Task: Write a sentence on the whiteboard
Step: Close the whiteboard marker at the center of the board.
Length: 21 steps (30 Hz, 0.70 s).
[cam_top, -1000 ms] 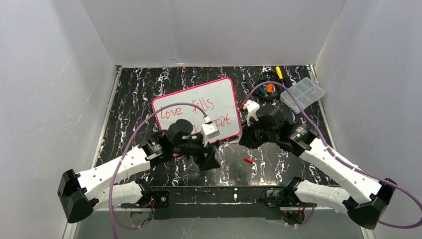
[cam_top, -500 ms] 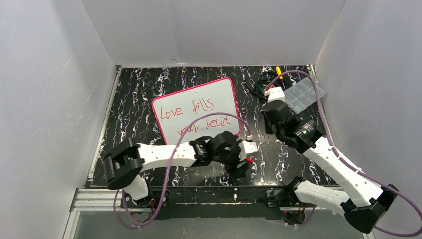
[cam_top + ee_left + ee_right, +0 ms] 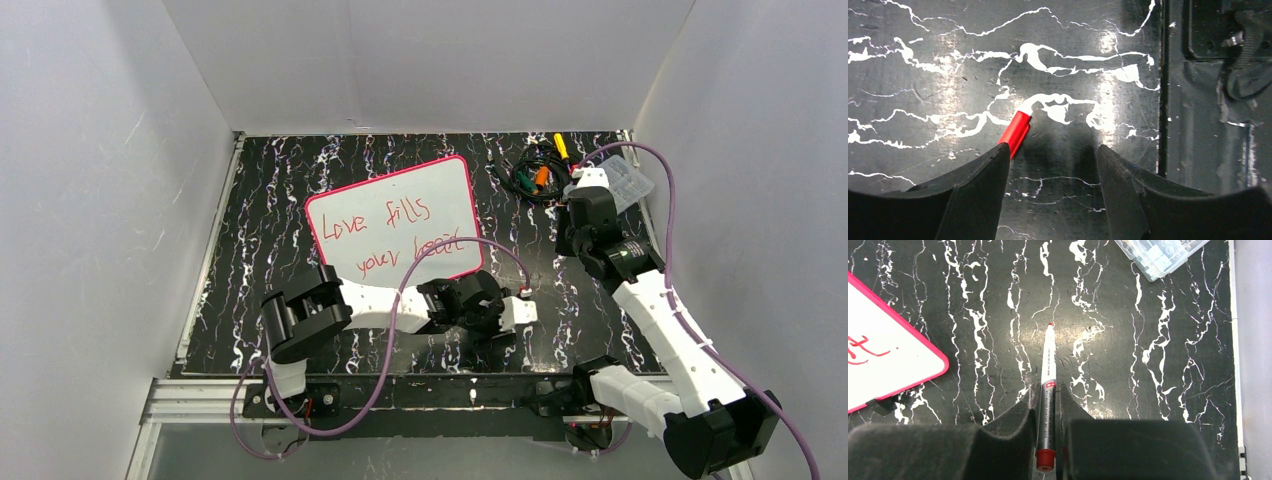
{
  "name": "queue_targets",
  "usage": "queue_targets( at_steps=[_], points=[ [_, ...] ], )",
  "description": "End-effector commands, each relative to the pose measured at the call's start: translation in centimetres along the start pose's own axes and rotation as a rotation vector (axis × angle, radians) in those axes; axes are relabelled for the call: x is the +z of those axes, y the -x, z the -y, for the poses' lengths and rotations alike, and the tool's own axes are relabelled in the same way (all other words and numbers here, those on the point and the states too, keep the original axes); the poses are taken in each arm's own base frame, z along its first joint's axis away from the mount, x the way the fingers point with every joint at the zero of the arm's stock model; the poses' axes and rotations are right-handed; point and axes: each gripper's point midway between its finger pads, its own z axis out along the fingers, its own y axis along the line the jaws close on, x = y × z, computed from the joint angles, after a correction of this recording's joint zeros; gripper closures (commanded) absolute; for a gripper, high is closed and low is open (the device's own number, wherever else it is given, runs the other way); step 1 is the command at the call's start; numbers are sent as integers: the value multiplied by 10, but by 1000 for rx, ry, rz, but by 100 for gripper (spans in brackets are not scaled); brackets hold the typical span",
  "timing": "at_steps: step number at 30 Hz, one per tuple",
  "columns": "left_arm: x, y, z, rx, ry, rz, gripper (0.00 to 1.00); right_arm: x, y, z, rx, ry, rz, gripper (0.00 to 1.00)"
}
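Note:
The whiteboard (image 3: 392,222) lies flat at the table's middle, white with a pink-red rim. The sentence (image 3: 385,230) on it reads "Love fills your heart" in red, in two lines. A corner of the board (image 3: 883,360) shows in the right wrist view. My right gripper (image 3: 1048,390) is shut on a grey and white marker (image 3: 1048,365) with its red tip bare, held over bare table right of the board. In the top view that gripper (image 3: 585,222) is near the clear box. My left gripper (image 3: 1053,150) is open, low over the table, and a red cap (image 3: 1016,131) lies by its left fingertip.
A clear plastic compartment box (image 3: 612,185) sits at the back right, and it also shows in the right wrist view (image 3: 1160,255). A tangle of cables and coloured tools (image 3: 535,172) lies beside it. The table's front rail (image 3: 1198,100) runs close to my left gripper.
My left arm has swung from over the whiteboard to the right along the front, down to the red cap. My right arm has drawn back right toward the clear box, marker in grip.

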Motion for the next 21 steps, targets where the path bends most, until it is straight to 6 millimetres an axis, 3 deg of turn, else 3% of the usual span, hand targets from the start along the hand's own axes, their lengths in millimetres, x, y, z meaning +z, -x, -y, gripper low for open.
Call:
queue_targets(
  at_steps=[1,7,14,21],
  points=[
    [4,14,-14,83,48,26,38,-4,13,-5,7,43,62,99],
    [15,11,-20,91,52,10,40,-2,10,-10,4,67,54,99],
    [16,8,-25,82,58,-1,57,-2,9,-11,4,77,56,99],
    [16,-9,-24,65,56,-66,72,-1,8,-12,5,82,55,99]
  ],
)
